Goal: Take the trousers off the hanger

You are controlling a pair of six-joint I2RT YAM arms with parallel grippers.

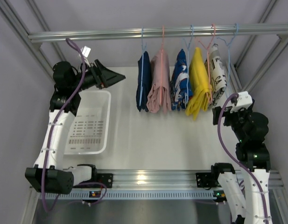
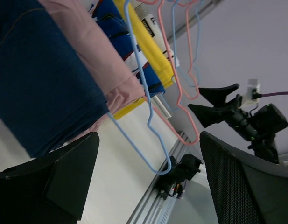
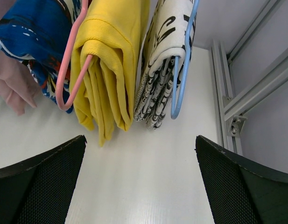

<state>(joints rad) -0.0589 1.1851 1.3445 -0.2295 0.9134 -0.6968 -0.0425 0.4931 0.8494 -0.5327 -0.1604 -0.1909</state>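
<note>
The navy trousers (image 1: 144, 81) are hanging folded over a light blue wire hanger (image 1: 142, 46) at the left end of the row. The pink trousers (image 1: 159, 84) are hanging just beside them on the right, on a pink hanger (image 1: 163, 39). Both hangers are hooking on the metal rail (image 1: 87, 35) at the far side of the table (image 1: 148, 140), so neither pair is off yet.

Further right on the rail, a blue garment with white pattern (image 1: 180, 86), a yellow garment (image 1: 198, 88) and a black-and-white printed garment (image 1: 217, 77) are hanging in the same way.

The left gripper (image 1: 116, 77) is hovering left of the navy trousers, near them but not touching. It is pointing toward them, with its jaws standing wide and holding nothing. The right gripper (image 3: 140, 140) is waiting on the right side, facing the yellow and the printed garments, also wide open and empty. A white basket (image 1: 90, 123) is lying on the table under the left arm.

I judge that the approach to the first pair is in hand and no grasp is made yet. The next move is probably asking the left gripper to travel right until the navy cloth is lying between its fingers, then to close on the folded fabric only. After that a pull down and to the side should be sliding it off the bar. The pink pair is very close, so the fingers could be catching it too.
</note>
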